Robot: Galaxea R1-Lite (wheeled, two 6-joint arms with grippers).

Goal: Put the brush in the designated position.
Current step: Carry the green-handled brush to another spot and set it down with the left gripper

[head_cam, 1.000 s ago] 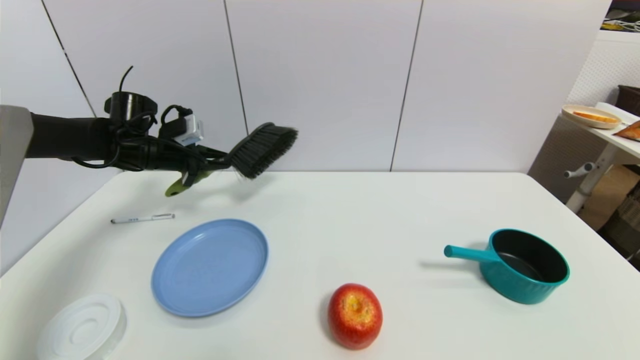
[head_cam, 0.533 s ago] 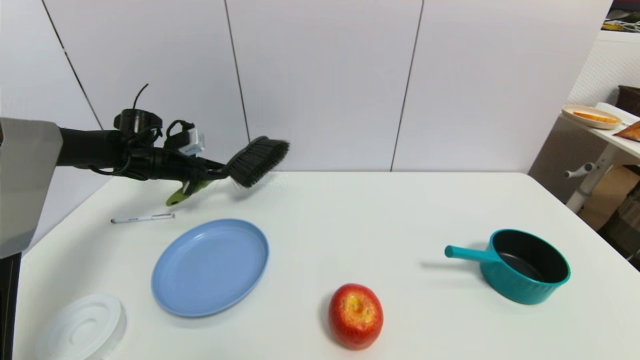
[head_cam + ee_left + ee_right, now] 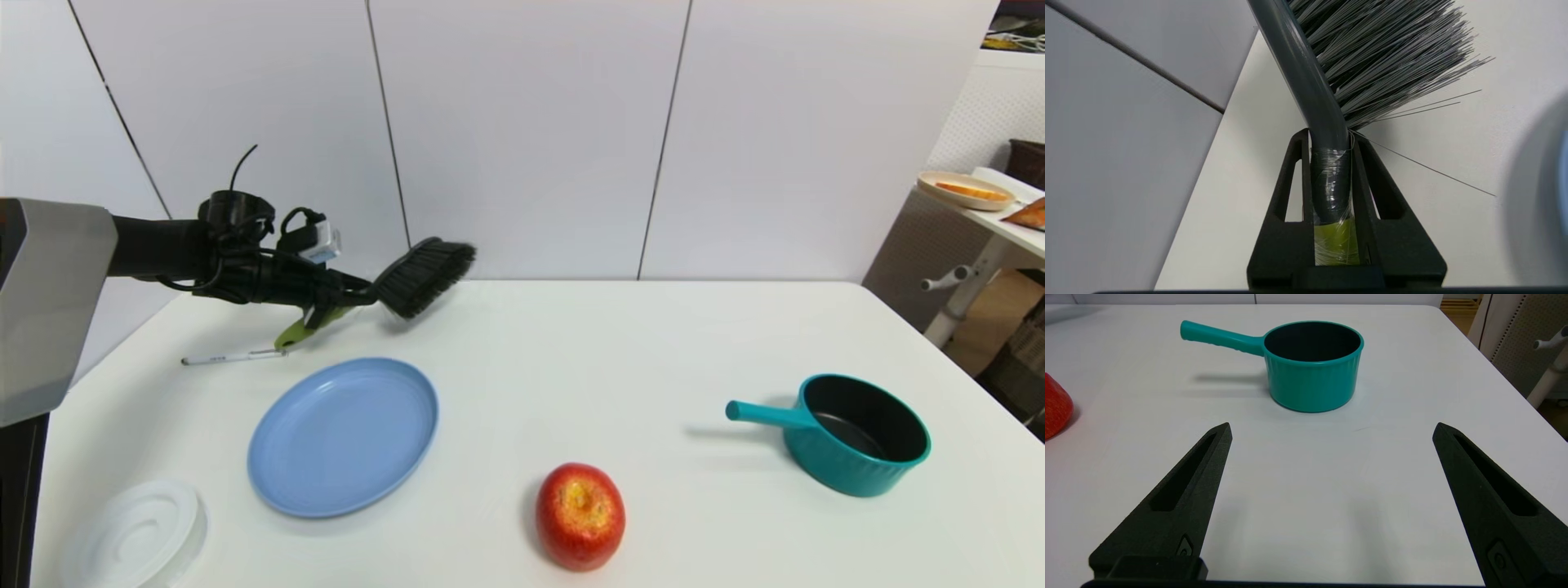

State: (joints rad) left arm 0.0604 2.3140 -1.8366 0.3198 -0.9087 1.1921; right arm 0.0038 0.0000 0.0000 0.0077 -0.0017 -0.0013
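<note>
The brush (image 3: 392, 286) hangs above the worktop's (image 3: 571, 343) far left, beyond the blue plate (image 3: 343, 437), gripped by the left end effector (image 3: 347, 296), not yet set down. From the left wrist, black fingers (image 3: 1363, 183) clamp its neck. From the right wrist, the right end effector (image 3: 1331, 428) idles, spread wide before the teal pot (image 3: 1312, 365).

Glossy plastic-wrapped brush (image 3: 1327, 122) handle, stiff bristles, matt black fingers (image 3: 1286, 228)
</note>
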